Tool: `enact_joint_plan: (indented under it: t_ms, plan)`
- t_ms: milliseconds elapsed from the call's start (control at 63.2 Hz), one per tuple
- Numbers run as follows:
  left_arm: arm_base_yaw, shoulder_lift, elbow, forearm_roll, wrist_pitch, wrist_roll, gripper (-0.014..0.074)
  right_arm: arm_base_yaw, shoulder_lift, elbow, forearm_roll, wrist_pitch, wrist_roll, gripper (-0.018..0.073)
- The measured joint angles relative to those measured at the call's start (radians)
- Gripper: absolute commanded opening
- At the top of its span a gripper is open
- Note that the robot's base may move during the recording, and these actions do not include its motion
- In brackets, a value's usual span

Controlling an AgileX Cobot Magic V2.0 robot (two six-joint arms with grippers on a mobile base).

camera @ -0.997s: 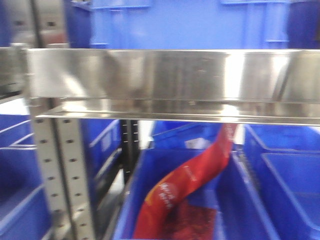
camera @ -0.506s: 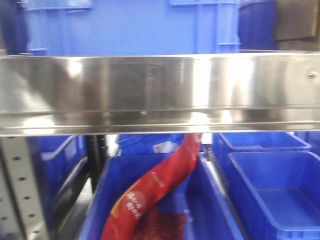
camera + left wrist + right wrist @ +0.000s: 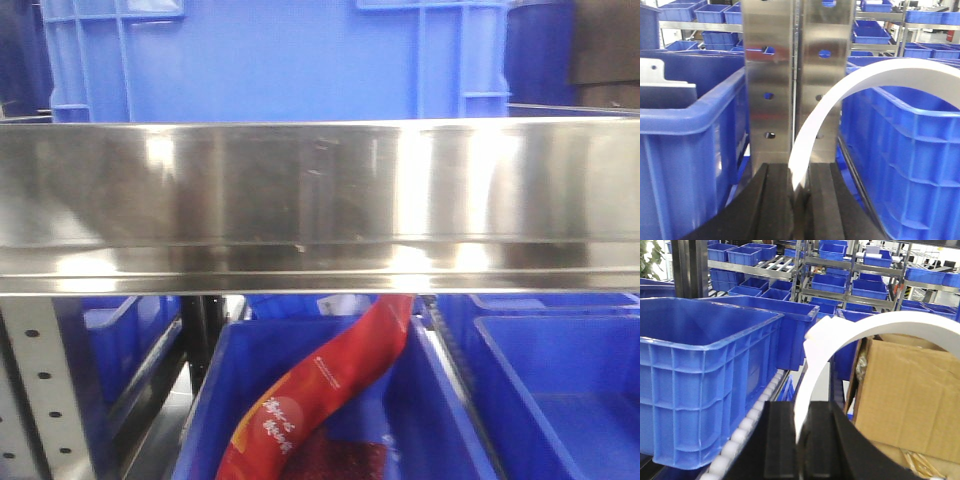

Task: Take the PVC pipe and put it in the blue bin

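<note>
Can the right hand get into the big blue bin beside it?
Probably yes. The blue bin sits just left of the right hand, its top is open, and nothing stands between them. The hand may have to lift over the rim first.

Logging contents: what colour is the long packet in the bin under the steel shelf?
The packet is red with white lettering; front-facing view shows it best.

Warehouse storeroom, steel shelving racks [image 3: 320, 200], rows of blue plastic bins [image 3: 705, 370], roller track [image 3: 743, 427], cardboard box [image 3: 910, 395].
</note>
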Motion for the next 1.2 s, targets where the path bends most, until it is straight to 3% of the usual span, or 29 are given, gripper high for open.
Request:
enact_joint_plan:
  t_ms: [1202]
  plan:
    - [0.000, 0.000, 0.000, 0.000, 0.000, 0.000, -0.0111, 0.000, 0.000, 0.000, 0.000, 0.000, 0.000, -0.0162]
